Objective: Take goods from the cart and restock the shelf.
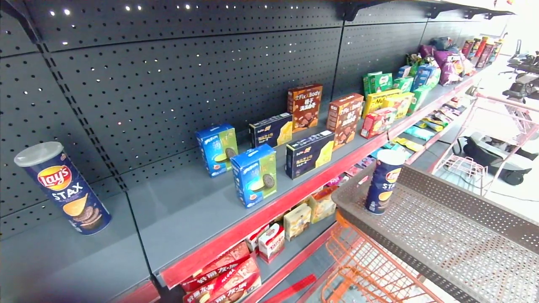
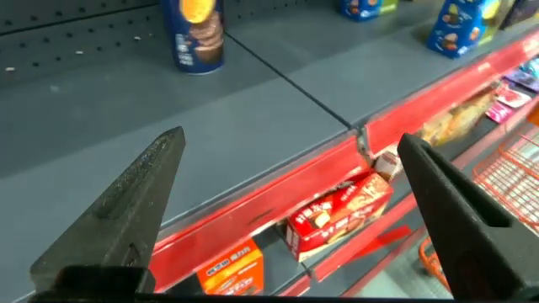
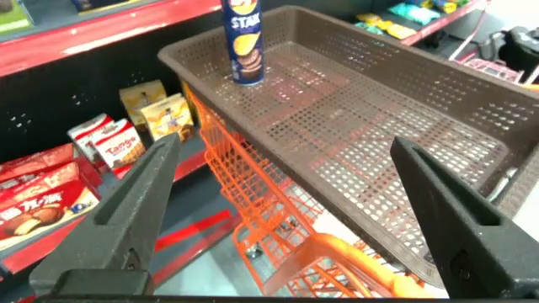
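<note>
One chip can [image 1: 63, 187] on grey shelf [image 1: 181, 206], second can [image 1: 383, 181] in cart tray [image 1: 442, 227]. Left fingers [image 2: 126, 210], right fingers [image 3: 126, 219] wide apart, empty.

1 can [image 1: 63, 187] stands on the shelf [image 1: 177, 206] at the left, boxes [image 1: 254, 174] to its right. A 2nd can [image 1: 384, 181] stands in the cart tray [image 1: 454, 235] before the shelf.

The head camera looks forward and down on the shelf [image 1: 189, 202] and cart tray [image 1: 442, 235] from farther off. The left wrist camera, close behind the left hand [image 2: 290, 139], faces the shelf, sharing the shelf can [image 2: 195, 38] beyond the hand. The right wrist camera looks past the right hand [image 3: 286, 145] at the tray, sharing the tray can [image 3: 244, 42].
</note>
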You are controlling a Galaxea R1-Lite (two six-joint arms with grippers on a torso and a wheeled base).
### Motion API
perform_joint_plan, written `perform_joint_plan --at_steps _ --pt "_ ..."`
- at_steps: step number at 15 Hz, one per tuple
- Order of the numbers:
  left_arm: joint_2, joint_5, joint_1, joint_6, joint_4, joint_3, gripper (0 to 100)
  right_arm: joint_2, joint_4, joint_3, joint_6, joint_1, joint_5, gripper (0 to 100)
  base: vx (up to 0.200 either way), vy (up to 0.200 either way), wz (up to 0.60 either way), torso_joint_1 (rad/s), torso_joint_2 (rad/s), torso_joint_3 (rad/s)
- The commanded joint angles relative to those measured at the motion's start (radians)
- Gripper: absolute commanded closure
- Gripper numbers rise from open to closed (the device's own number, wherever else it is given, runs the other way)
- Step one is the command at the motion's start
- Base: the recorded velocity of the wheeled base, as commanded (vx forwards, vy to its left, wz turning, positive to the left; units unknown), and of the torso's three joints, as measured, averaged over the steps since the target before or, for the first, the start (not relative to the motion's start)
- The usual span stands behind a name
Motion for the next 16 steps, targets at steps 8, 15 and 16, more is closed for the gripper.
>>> perform_joint_plan --at_steps 8,15,16 --pt "0.000 -0.001 0.000 0.000 0.000 0.000 0 -0.005 -0.002 0.000 0.000 -0.004 -0.001 0 0.000 0.000 -0.07 0.001 0.00 0.000" --pt "0.000 -0.001 0.000 0.000 0.000 0.000 0 0.057 0.007 -0.100 -0.023 -0.001 0.068 0 0.000 0.000 0.00 0.000 0.00 0.000" --pt "0.001 -0.001 0.000 0.000 0.000 0.000 0 0.219 0.002 -0.160 -0.026 -0.016 0.027 0 0.000 0.000 0.00 0.000 0.00 0.000"
